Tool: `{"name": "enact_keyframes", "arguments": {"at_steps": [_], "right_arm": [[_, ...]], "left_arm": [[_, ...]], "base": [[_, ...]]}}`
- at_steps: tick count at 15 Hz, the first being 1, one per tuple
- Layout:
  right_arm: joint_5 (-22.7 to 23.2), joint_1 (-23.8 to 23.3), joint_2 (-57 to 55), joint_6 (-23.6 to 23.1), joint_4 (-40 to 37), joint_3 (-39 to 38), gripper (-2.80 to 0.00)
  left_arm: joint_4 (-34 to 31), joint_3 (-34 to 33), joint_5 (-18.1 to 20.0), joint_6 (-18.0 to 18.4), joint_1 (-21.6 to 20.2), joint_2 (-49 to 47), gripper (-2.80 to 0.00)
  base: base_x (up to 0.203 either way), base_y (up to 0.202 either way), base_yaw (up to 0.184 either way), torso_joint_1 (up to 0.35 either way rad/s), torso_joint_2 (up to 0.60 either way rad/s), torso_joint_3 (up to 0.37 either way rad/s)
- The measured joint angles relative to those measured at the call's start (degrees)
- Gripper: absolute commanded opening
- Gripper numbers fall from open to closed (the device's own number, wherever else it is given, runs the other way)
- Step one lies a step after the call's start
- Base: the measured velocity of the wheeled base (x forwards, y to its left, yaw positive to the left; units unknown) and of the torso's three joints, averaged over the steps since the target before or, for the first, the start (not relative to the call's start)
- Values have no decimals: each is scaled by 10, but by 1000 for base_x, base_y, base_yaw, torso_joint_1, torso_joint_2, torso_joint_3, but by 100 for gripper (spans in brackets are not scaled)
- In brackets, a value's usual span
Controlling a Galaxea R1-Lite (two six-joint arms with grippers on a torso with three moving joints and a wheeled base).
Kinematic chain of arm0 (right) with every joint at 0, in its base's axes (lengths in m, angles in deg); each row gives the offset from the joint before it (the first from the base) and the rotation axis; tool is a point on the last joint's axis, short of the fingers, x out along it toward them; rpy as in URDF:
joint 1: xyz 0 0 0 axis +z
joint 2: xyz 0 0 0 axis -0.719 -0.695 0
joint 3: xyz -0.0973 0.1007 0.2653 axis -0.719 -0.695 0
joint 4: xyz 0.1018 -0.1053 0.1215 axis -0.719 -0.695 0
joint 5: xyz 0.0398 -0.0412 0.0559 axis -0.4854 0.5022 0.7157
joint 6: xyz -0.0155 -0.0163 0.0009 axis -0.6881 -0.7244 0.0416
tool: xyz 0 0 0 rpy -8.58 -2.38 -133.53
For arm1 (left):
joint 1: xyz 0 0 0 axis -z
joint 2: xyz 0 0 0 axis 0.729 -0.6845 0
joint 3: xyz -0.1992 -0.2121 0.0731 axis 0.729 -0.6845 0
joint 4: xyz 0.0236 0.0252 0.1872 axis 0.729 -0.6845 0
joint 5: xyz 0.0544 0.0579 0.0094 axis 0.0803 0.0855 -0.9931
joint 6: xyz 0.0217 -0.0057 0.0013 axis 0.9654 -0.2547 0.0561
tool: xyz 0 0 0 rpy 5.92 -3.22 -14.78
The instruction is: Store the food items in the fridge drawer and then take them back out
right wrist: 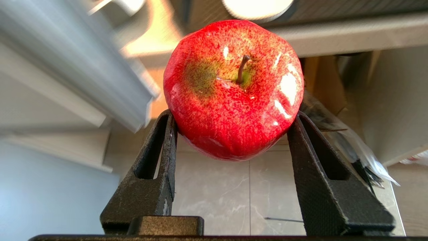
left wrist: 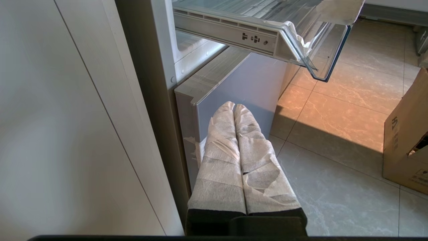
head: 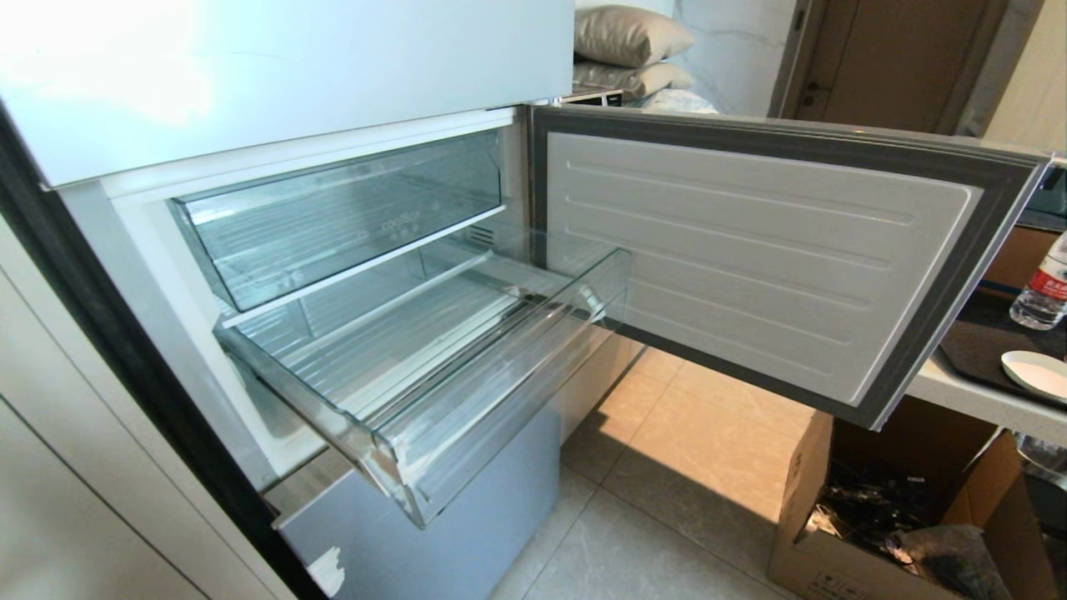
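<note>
Red apple (right wrist: 234, 90) sits clamped in the right tool (right wrist: 230, 124); left tool (left wrist: 234, 107) closed, empty.

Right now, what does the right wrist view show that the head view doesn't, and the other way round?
Only the right wrist view shows the right pincer closed on a red apple with a brown stem, held above the tiled floor. Only the head view shows the pulled-out, empty fridge drawer, the coolBox drawer above it, the open fridge door, a water bottle and a white plate. Both show the floor and the cardboard box.
</note>
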Motion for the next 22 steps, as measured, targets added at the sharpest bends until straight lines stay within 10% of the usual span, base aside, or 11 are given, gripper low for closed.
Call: {"name": "enact_keyframes", "arguments": {"at_steps": [12, 22], "right_arm": [[-5, -55, -348, 3, -45, 337, -280], [-2, -29, -451, 3, -41, 448, -280]], "left_arm": [[0, 0, 0, 0, 0, 0, -280], [0, 0, 0, 0, -1, 0, -280]], "base": [[0, 0, 0, 0, 0, 0], [0, 0, 0, 0, 0, 0]]}}
